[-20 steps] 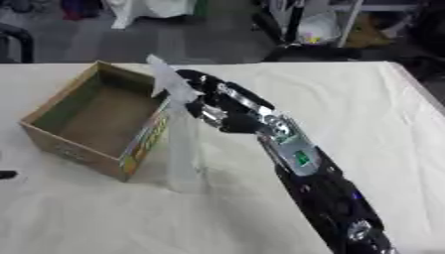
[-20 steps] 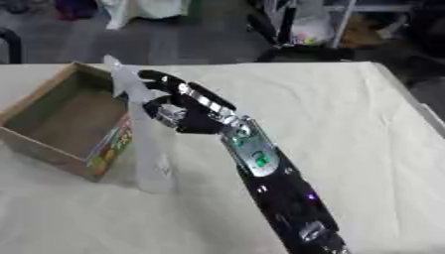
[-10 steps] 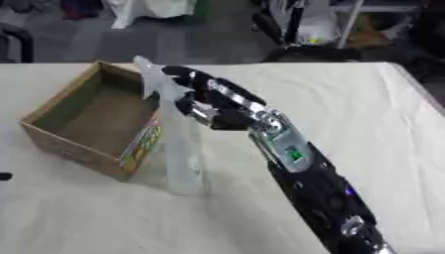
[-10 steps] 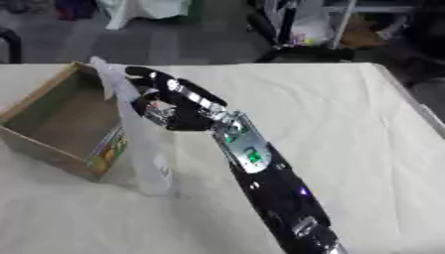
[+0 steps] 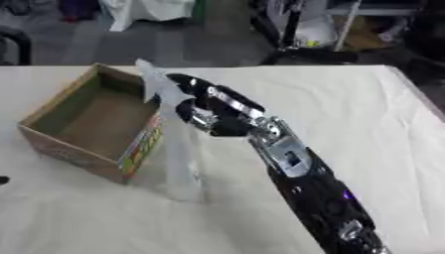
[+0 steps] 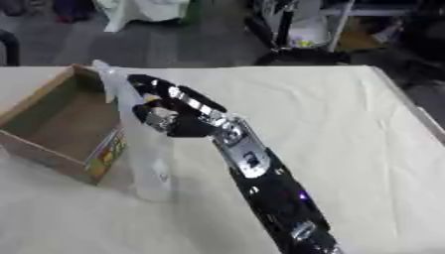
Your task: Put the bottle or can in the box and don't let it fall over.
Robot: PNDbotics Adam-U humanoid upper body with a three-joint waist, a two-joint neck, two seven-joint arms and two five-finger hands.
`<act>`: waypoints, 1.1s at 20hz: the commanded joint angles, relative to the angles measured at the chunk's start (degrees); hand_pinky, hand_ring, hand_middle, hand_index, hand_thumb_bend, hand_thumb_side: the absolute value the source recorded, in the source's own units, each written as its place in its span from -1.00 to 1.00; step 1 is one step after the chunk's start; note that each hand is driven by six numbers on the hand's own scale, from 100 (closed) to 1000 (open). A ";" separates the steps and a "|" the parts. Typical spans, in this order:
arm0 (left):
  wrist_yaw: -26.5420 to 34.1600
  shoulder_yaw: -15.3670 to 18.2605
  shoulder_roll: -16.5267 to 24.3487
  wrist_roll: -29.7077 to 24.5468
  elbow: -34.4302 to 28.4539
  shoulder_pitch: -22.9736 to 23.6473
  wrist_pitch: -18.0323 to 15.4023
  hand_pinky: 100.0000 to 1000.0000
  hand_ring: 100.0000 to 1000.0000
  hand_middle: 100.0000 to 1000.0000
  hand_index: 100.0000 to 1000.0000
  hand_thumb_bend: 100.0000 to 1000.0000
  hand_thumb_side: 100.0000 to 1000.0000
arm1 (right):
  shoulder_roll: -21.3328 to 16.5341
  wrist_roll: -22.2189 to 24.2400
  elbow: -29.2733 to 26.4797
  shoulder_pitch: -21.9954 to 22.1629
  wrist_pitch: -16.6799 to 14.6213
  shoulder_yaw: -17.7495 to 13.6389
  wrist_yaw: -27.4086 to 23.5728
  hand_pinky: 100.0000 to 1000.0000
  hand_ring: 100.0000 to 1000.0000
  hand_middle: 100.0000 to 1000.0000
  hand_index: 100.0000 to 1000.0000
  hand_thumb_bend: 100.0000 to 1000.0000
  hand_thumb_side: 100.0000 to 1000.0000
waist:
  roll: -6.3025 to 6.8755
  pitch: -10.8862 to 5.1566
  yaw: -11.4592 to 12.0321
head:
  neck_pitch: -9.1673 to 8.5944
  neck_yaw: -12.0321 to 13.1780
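A tall clear plastic bottle (image 5: 174,149) leans beside the right wall of an open cardboard box (image 5: 52,104), its capped top tilted left over the box's right rim. Its base (image 6: 155,191) is down by the tablecloth, outside the box near the front right corner; I cannot tell if it touches. My right hand (image 5: 211,108) comes in from the lower right and has its fingers open at the bottle's upper part. The box is brown inside, holds nothing, and has a coloured label on its right side.
The white tablecloth (image 5: 347,109) spreads wide to the right of my arm. A small dark shape (image 5: 3,180) shows at the left edge. Beyond the table's far edge are a dark floor, a metal rack and bags.
The bottle's top has tipped slightly left toward the box, with my right hand still open beside it. The box has not moved.
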 commanded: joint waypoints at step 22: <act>-0.15 0.08 0.22 -0.02 -0.41 -0.24 -0.12 -0.01 1.00 0.84 0.62 -0.22 0.24 | -0.69 -3.42 -1.69 -2.72 -4.76 -0.20 9.68 0.74 1.00 1.00 1.00 -0.68 0.16 | 0.26 -0.87 0.12 | -1.20 -1.16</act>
